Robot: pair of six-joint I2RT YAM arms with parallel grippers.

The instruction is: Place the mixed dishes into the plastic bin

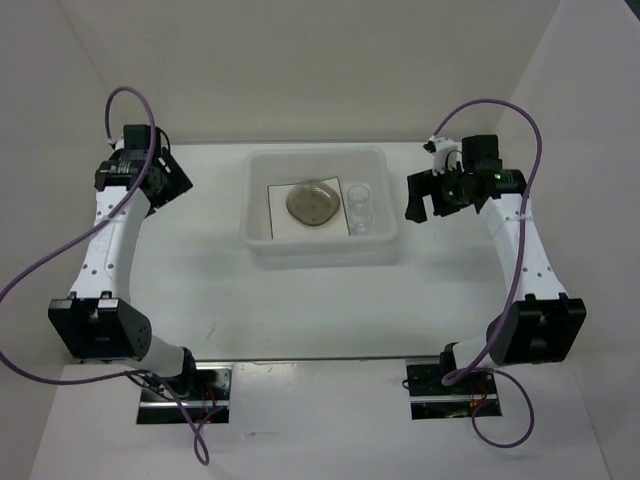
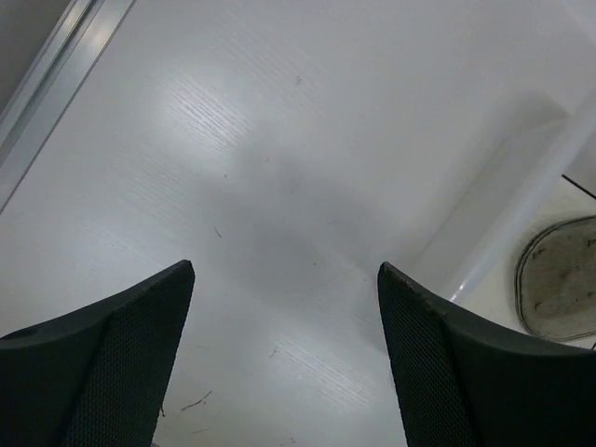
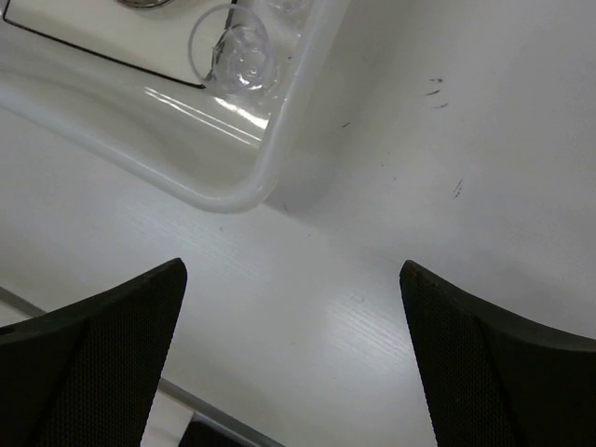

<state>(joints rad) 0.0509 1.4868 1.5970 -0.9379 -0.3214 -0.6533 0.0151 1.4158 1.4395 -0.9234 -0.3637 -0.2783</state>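
Observation:
The plastic bin [image 1: 318,153] stands at the middle of the table. A square white plate [image 1: 279,218] with a thin dark rim lies flat in it. A greyish speckled dish [image 1: 312,203] rests on the plate, and clear cups [image 1: 360,208] sit at the bin's right end. My left gripper [image 1: 172,185] hovers left of the bin, open and empty. In the left wrist view the left gripper [image 2: 284,270] is over bare table, with the bin's rim [image 2: 521,214] and the dish [image 2: 563,275] at the right. My right gripper [image 1: 425,205] hangs right of the bin, open and empty [image 3: 291,265]. Beyond it are the bin's corner [image 3: 233,191] and a clear cup [image 3: 233,47].
White walls enclose the table on the left, back and right. Purple cables loop from both arms. The arm bases sit at the near edge, and a metal strip [image 2: 47,93] runs along the table's edge in the left wrist view.

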